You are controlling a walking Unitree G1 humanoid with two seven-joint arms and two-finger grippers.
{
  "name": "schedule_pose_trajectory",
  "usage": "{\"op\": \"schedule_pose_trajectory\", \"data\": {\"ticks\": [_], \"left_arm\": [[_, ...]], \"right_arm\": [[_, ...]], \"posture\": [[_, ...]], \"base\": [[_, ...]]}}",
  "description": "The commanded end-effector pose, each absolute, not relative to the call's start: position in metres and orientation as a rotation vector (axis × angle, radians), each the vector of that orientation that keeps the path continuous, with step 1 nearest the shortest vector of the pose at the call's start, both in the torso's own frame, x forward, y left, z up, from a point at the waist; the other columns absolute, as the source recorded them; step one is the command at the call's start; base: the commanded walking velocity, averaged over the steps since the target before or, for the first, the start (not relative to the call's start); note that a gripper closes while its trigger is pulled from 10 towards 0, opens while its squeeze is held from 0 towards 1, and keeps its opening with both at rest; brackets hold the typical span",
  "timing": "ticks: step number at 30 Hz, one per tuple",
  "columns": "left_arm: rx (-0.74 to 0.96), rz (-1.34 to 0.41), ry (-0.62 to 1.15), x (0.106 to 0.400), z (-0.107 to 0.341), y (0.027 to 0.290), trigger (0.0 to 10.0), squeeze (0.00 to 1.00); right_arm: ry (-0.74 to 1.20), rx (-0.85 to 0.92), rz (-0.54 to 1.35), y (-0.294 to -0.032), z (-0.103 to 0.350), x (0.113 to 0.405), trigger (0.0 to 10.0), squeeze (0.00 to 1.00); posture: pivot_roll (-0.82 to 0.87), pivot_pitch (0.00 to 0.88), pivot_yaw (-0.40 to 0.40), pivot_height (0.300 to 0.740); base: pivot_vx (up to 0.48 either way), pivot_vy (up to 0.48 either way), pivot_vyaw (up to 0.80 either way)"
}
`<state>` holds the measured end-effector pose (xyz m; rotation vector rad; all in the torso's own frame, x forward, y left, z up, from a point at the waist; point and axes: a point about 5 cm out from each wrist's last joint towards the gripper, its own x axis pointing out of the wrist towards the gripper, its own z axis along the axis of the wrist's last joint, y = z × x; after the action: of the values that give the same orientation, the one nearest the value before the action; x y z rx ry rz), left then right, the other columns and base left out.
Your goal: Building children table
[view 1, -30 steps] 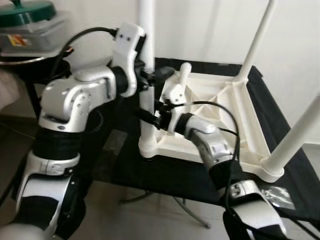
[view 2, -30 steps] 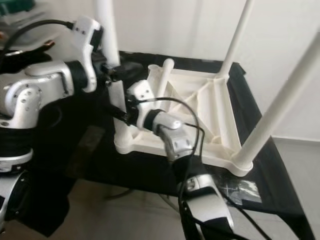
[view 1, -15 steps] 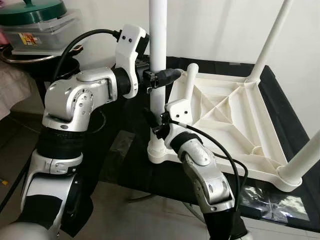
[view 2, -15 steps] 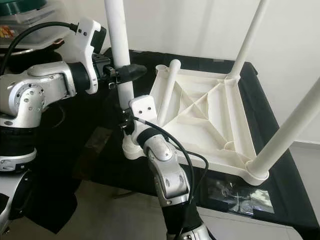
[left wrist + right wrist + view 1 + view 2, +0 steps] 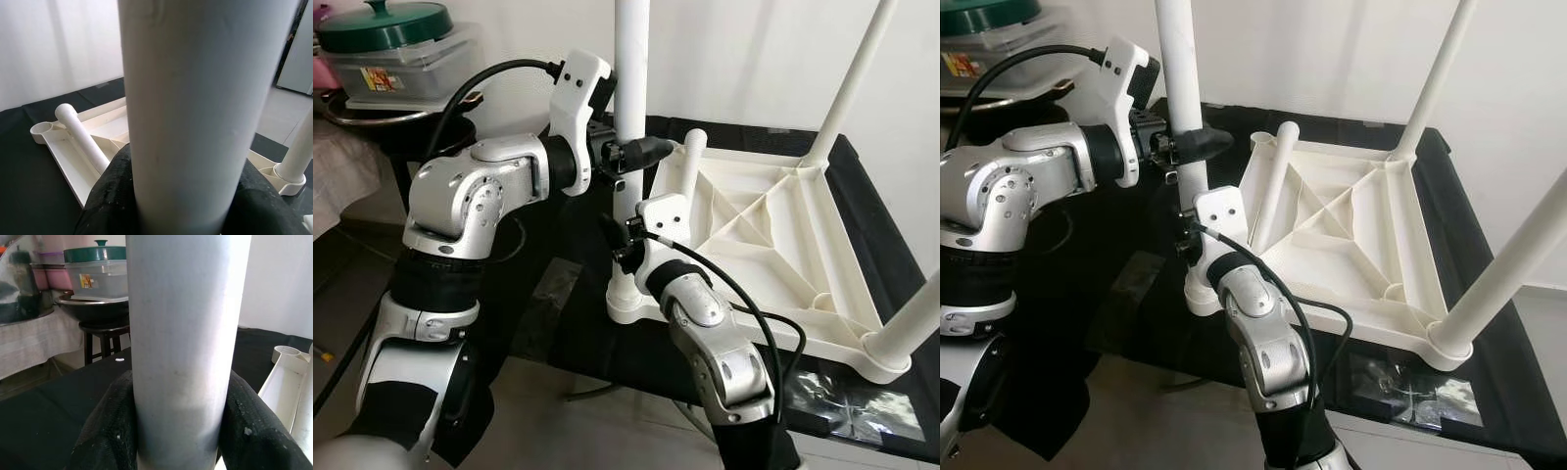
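Both my left gripper (image 5: 628,157) and right gripper (image 5: 618,247) grasp the upright white leg (image 5: 628,117), standing in the upturned tabletop's (image 5: 773,250) near-left corner socket. Stiff, light, smooth plastic; grip low.

Upturned tabletop (image 5: 759,250) on black cloth (image 5: 891,284) — loose leg (image 5: 687,166) inside

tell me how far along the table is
Done: two legs stand in the upturned tabletop's right corners. In hand: left gripper and right gripper clamp a third leg upright at the near left corner. Left: the loose leg lying inside the tabletop.
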<state>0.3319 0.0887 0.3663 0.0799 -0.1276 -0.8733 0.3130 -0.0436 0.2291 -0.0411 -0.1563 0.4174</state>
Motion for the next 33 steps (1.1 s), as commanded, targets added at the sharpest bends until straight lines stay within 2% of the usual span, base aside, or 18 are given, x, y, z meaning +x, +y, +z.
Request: {"op": "schedule_pose_trajectory", "data": {"ticks": [1,2,3,4,5,6,7,9,10,11,12,13,22,23,24,25,33], "left_arm": [[0.088,-0.874,-0.125,0.333,0.370,0.089,0.0,0.00],[0.088,-0.874,-0.125,0.333,0.370,0.089,0.0,0.00],[0.087,-0.876,-0.125,0.332,0.369,0.089,0.0,0.00],[0.087,-0.876,-0.125,0.332,0.369,0.089,0.0,0.00],[0.085,-0.882,-0.125,0.332,0.369,0.088,0.0,0.00],[0.085,-0.882,-0.125,0.332,0.369,0.088,0.0,0.00],[0.084,-0.888,-0.127,0.330,0.370,0.087,0.0,0.00],[0.084,-0.888,-0.127,0.330,0.370,0.087,0.0,0.00],[0.083,-0.895,-0.127,0.329,0.370,0.087,0.0,0.00],[0.083,-0.895,-0.127,0.329,0.370,0.087,0.0,0.00],[0.084,-0.903,-0.127,0.327,0.370,0.086,0.0,0.00],[0.086,-0.909,-0.127,0.325,0.371,0.086,0.0,0.00],[0.090,-0.925,-0.119,0.319,0.374,0.086,0.0,0.00],[0.092,-0.928,-0.116,0.318,0.375,0.087,0.0,0.00],[0.092,-0.928,-0.116,0.318,0.375,0.087,0.0,0.00],[0.095,-0.932,-0.113,0.317,0.376,0.087,0.0,0.00],[0.098,-0.940,-0.117,0.313,0.379,0.089,0.0,0.00]], "right_arm": [[-0.101,0.024,0.567,-0.024,0.219,0.314,10.0,1.00],[-0.101,0.024,0.567,-0.024,0.219,0.314,10.0,1.00],[-0.152,-0.003,0.690,-0.026,0.230,0.319,10.0,1.00],[-0.152,-0.003,0.690,-0.026,0.230,0.319,10.0,1.00],[-0.188,-0.083,0.856,-0.029,0.238,0.323,10.0,1.00],[-0.188,-0.083,0.856,-0.029,0.238,0.323,10.0,1.00],[-0.198,-0.158,0.982,-0.037,0.244,0.331,10.0,1.00],[-0.198,-0.158,0.982,-0.037,0.244,0.331,10.0,1.00],[-0.205,-0.241,1.067,-0.046,0.250,0.340,10.0,1.00],[-0.205,-0.241,1.067,-0.046,0.250,0.340,10.0,1.00],[-0.191,-0.277,1.128,-0.054,0.254,0.349,10.0,0.78],[-0.191,-0.307,1.143,-0.060,0.259,0.359,10.0,0.00],[-0.129,-0.277,1.322,-0.058,0.262,0.369,10.0,0.00],[-0.122,-0.234,1.364,-0.057,0.263,0.370,5.7,0.00],[-0.122,-0.234,1.364,-0.057,0.263,0.370,5.7,0.00],[-0.112,-0.191,1.411,-0.057,0.263,0.370,0.0,0.00],[-0.110,-0.138,1.507,-0.060,0.261,0.371,0.0,0.00]], "posture": [[0.09,0.100,-0.015,0.740],[0.09,0.100,-0.015,0.740],[0.09,0.101,-0.017,0.740],[0.09,0.101,-0.017,0.740],[0.09,0.103,-0.018,0.740],[0.09,0.103,-0.018,0.740],[0.09,0.106,-0.017,0.740],[0.09,0.106,-0.017,0.740],[0.10,0.109,-0.016,0.740],[0.10,0.109,-0.016,0.740],[0.11,0.117,-0.016,0.740],[0.12,0.127,-0.014,0.740],[0.16,0.175,-0.005,0.740],[0.16,0.185,-0.003,0.740],[0.16,0.185,-0.003,0.740],[0.17,0.193,-0.003,0.740],[0.16,0.203,-0.003,0.740]], "base": [[0.000,0.000,0.00],[0.000,0.000,0.00],[0.000,0.000,0.00],[0.000,0.000,0.00],[0.000,0.000,0.00],[0.000,0.000,0.00],[0.000,0.000,0.00],[0.000,0.000,0.00],[0.000,0.000,0.00],[0.000,0.000,0.00],[0.000,0.000,0.00],[0.000,0.000,0.00],[0.000,0.000,0.00],[0.000,0.000,0.00],[0.000,0.000,0.00],[0.000,0.000,0.00],[0.000,0.000,0.00]]}}
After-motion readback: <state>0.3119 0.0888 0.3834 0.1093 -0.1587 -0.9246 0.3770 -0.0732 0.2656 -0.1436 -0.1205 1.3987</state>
